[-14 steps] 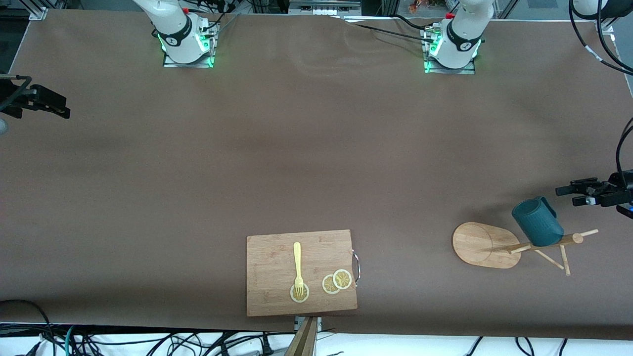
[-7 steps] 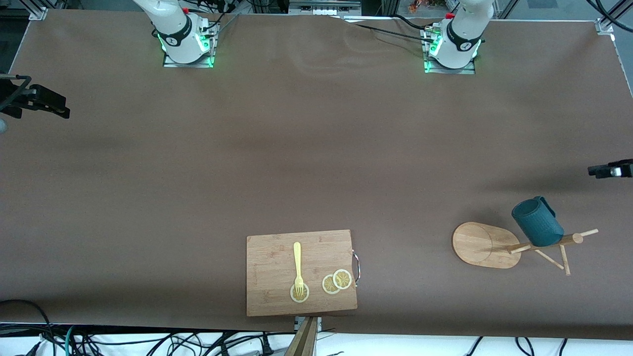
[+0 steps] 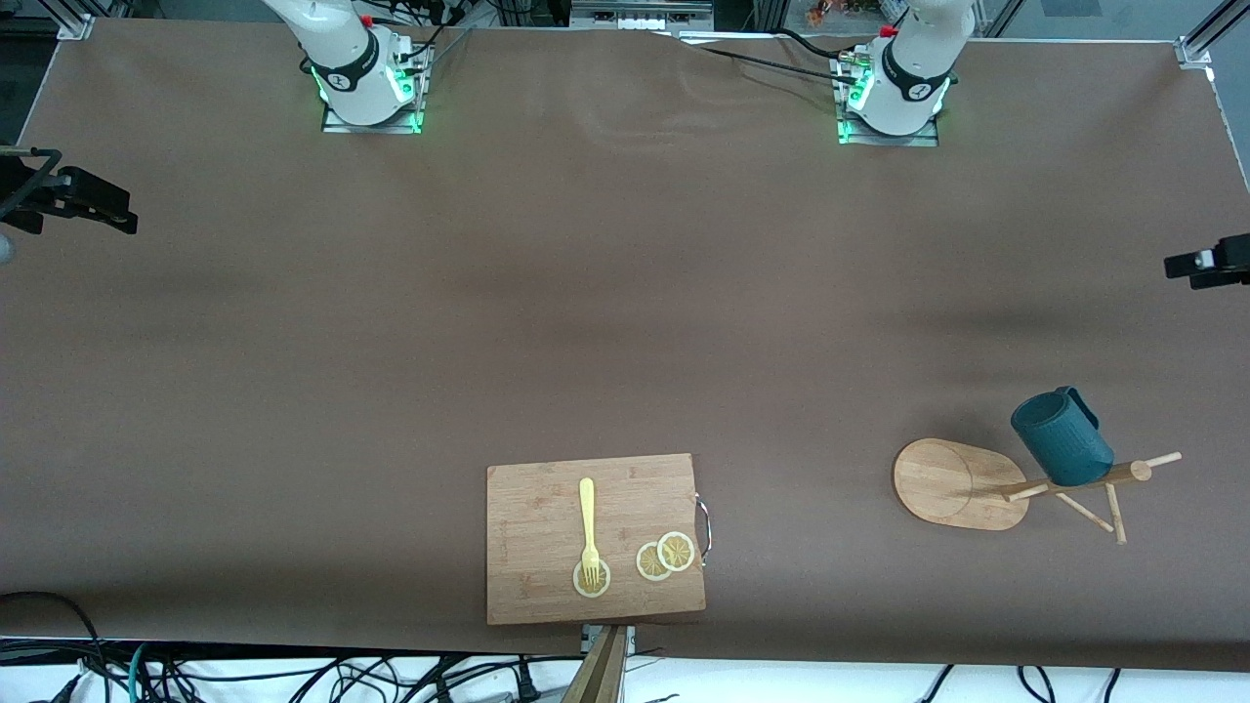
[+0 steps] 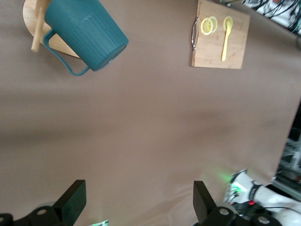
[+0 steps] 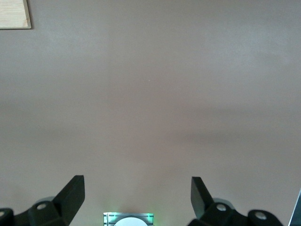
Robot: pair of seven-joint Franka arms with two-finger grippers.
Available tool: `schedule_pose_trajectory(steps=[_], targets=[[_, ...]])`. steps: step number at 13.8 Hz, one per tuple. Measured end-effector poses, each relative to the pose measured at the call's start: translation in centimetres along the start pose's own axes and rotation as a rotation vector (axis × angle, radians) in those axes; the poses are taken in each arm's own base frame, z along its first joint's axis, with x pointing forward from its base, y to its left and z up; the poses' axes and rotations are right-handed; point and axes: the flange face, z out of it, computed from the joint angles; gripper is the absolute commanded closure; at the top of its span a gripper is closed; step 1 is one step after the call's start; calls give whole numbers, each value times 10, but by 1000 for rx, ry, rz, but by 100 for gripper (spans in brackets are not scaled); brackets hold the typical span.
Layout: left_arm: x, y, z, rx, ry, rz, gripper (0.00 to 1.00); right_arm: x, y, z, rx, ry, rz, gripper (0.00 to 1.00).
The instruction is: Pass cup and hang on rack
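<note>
The cup (image 3: 1062, 437) hung on a peg of the rack (image 3: 1016, 483), whose oval base stood on the tabletop (image 3: 625, 293) toward the left arm's end, close to the edge nearest the front camera. The left hand (image 3: 1209, 264) was up in the air at that same end of the tabletop, well apart from the cup, released with its fingers (image 4: 70, 202) spread wide and nothing between them. The right hand (image 3: 73, 200) waited over the right arm's end, likewise spread and empty. The left wrist view looked down on the cup's ribbed wall and handle and on the cutting board (image 4: 220, 35) with its yellow fork (image 4: 225, 35) and lemon slices (image 4: 207, 26). The right wrist view showed mostly bare tabletop, with one corner of that board and an arm's base at the bottom edge.
</note>
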Motion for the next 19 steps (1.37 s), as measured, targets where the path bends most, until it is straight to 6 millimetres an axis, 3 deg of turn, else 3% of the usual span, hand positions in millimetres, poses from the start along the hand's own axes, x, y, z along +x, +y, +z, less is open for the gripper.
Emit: schedule_pose_trajectory(steps=[5, 9, 12, 15, 19], targets=[[10, 66, 50, 163, 20, 87, 0, 0, 0, 0, 0, 0, 0, 0], [-28, 110, 87, 374, 50, 133, 0, 0, 0, 0, 0, 0, -2, 0], [-43, 98, 81, 447, 88, 115, 0, 0, 0, 0, 0, 0, -2, 0], [-44, 74, 80, 532, 128, 104, 0, 0, 0, 0, 0, 0, -2, 0], [-37, 71, 83, 582, 189, 132, 0, 0, 0, 0, 0, 0, -3, 0]])
